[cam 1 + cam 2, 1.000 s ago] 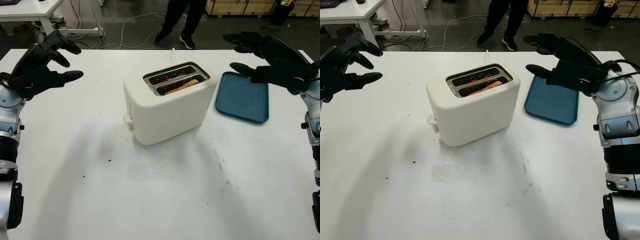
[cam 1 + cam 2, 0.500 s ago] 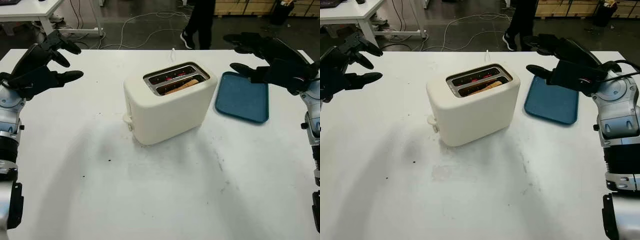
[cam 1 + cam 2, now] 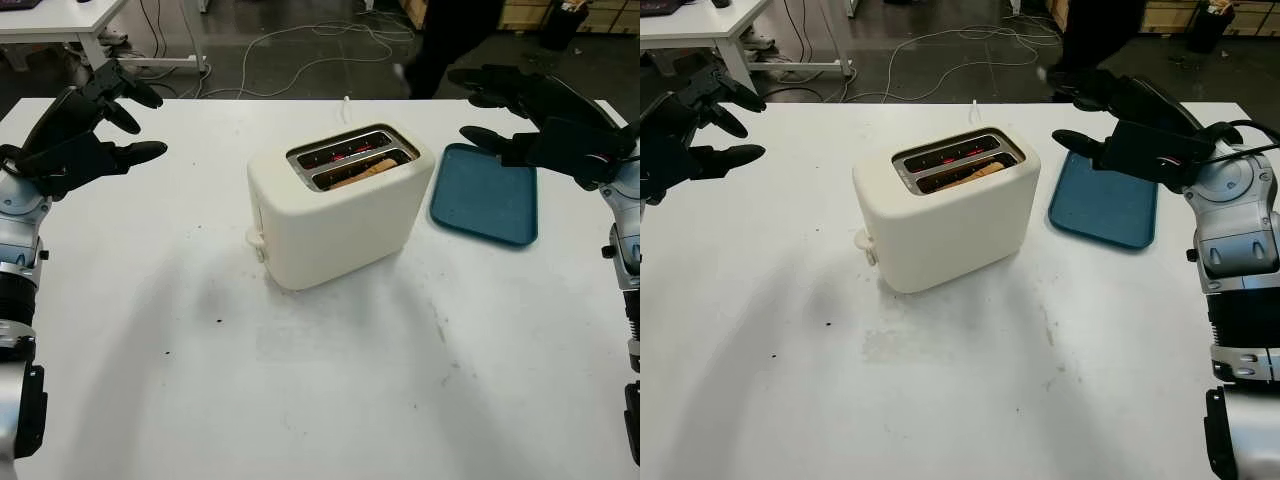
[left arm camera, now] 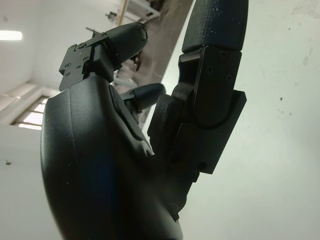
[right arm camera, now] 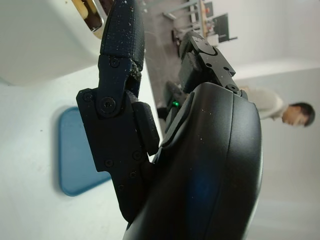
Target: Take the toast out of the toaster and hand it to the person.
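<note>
Your rounded cream toaster sits mid-worktop, the browned toast down in its nearer slot. Your left hand and right hand, matte black, are both open, raised at opposite sides. A smooth blue tray lies beside the toaster.

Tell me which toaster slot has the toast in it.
The slot nearer the robot: the toast lies there, while the toaster's far slot shows just glowing red elements.

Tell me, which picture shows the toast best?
The left eye view: the toast peeks from the toaster's near slot. The right eye view shows it likewise; the right wrist view catches a corner of the slots; the left wrist view shows table.
</note>
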You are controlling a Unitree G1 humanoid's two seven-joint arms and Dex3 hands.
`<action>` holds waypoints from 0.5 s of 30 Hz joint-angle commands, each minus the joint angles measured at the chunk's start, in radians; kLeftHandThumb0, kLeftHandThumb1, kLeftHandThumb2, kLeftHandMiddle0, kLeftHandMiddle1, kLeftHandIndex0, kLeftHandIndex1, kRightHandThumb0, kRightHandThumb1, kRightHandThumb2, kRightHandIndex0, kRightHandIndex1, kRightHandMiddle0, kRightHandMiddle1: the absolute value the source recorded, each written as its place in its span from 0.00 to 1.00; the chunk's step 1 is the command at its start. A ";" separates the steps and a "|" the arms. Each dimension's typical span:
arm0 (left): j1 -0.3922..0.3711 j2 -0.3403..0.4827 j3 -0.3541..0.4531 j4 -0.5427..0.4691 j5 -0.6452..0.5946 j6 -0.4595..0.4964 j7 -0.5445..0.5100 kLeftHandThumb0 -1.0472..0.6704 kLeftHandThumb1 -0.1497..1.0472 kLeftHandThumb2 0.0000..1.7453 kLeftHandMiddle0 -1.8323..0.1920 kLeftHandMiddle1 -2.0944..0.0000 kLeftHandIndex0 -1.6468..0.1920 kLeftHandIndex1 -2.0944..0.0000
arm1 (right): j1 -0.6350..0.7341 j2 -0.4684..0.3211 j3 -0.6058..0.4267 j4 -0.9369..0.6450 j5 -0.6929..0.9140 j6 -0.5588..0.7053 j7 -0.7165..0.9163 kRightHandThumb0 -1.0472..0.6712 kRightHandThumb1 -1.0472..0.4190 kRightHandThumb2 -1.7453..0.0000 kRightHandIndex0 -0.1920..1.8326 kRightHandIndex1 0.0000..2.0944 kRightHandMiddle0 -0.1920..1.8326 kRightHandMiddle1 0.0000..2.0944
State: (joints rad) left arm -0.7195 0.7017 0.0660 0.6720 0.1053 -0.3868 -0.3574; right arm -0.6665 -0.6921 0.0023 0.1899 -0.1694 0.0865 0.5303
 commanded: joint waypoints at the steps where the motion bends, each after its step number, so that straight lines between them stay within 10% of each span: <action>1: 0.001 -0.004 0.001 -0.003 0.007 -0.006 0.013 0.00 0.89 0.16 0.91 0.19 0.90 0.32 | -0.004 -0.002 -0.009 -0.020 0.001 0.004 -0.010 0.12 0.09 0.70 0.10 0.30 0.25 0.00; 15: 0.004 -0.009 0.008 -0.004 -0.008 -0.008 0.006 0.00 0.89 0.15 0.91 0.19 0.90 0.33 | 0.000 0.001 -0.017 -0.015 0.008 -0.009 -0.014 0.12 0.09 0.70 0.11 0.29 0.25 0.00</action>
State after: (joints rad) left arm -0.7194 0.7015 0.0661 0.6719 0.1066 -0.3868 -0.3520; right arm -0.6663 -0.6921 -0.0012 0.1762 -0.1691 0.0880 0.5288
